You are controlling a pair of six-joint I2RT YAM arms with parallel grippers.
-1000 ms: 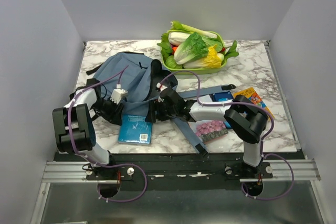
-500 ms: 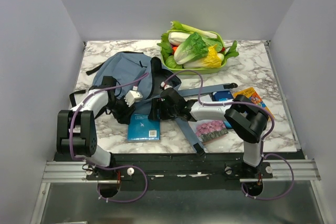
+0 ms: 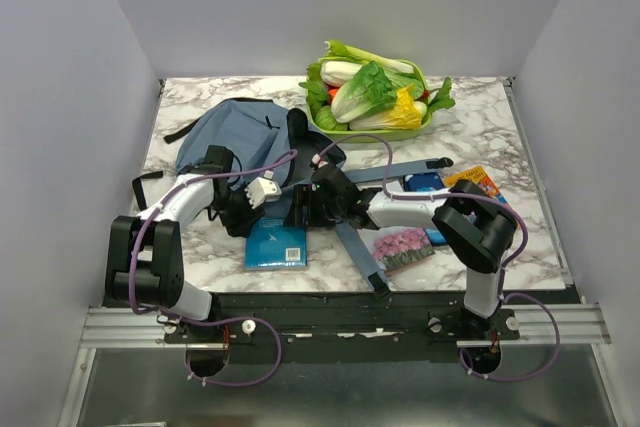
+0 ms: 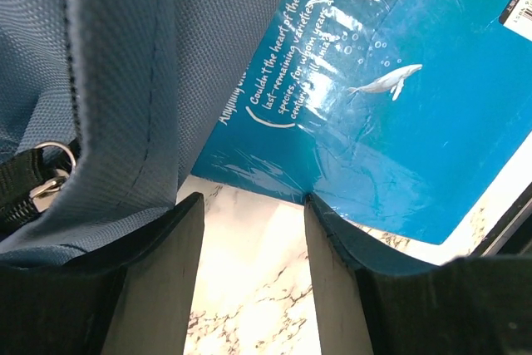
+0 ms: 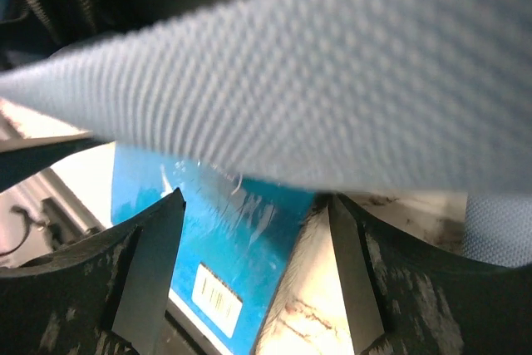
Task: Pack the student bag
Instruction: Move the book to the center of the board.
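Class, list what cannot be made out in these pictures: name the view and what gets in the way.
Bag mouth: top view, left arm and right arm cover it.
Book text: left wrist view, bag fabric cuts it off.
Bag interior: right wrist view, blurred blue fabric covers the upper part of the frame.
Small blue item: top view, right arm overlaps it; too small to name.

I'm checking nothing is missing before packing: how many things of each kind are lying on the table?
Backpack: 1
Books: 3 (teal book, flowered book, orange book)
Small blue item, partly hidden: 1
Basket of vegetables: 1
Total: 6
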